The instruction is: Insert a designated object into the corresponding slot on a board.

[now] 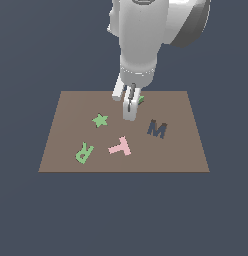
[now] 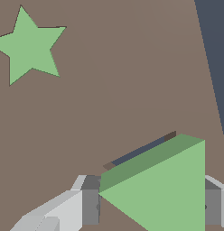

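My gripper (image 1: 129, 114) reaches down over the far middle of the brown board (image 1: 66, 120). In the wrist view the gripper (image 2: 150, 205) is shut on the green triangle (image 2: 168, 189), with one finger (image 2: 89, 205) on each side of it. A thin dark navy sliver of the triangle slot (image 2: 141, 151) shows along the triangle's edge, so the block sits right at the slot. In the exterior view only a small green corner of the triangle (image 1: 141, 99) shows behind the fingers, and the slot is hidden.
On the board lie a green star (image 1: 100, 120) (image 2: 30, 43), a green letter R (image 1: 84, 152) and a pink letter T (image 1: 120, 146). A dark M-shaped cutout (image 1: 157, 129) is at the exterior view's right. The board's edge (image 2: 202, 54) runs close by.
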You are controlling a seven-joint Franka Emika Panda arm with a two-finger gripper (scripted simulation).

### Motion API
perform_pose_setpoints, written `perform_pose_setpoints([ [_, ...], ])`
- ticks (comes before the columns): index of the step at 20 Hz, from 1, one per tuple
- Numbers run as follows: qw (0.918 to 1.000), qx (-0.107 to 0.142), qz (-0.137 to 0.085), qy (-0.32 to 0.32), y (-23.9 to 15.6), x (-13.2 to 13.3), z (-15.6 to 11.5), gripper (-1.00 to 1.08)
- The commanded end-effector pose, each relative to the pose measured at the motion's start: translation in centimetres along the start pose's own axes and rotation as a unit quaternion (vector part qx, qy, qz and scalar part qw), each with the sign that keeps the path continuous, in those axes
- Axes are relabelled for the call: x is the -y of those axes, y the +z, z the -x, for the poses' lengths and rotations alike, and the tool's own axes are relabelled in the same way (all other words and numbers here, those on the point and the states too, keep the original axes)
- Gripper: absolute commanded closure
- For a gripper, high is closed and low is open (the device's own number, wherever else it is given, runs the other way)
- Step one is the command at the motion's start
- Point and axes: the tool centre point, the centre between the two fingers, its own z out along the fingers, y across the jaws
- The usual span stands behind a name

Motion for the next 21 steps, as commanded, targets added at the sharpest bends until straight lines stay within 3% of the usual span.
perform_pose_setpoints([
  [1, 1.0000, 0.000, 0.000, 0.008, 0.0, -0.1, 0.0, 1.08],
  [11, 1.0000, 0.001, 0.000, 0.008, 1.0, -0.1, 0.0, 1.08],
  [12, 1.0000, 0.001, 0.000, 0.008, 1.0, -0.1, 0.0, -0.92],
  [21, 1.0000, 0.001, 0.000, 0.008, 1.0, -0.1, 0.0, -0.92],
])
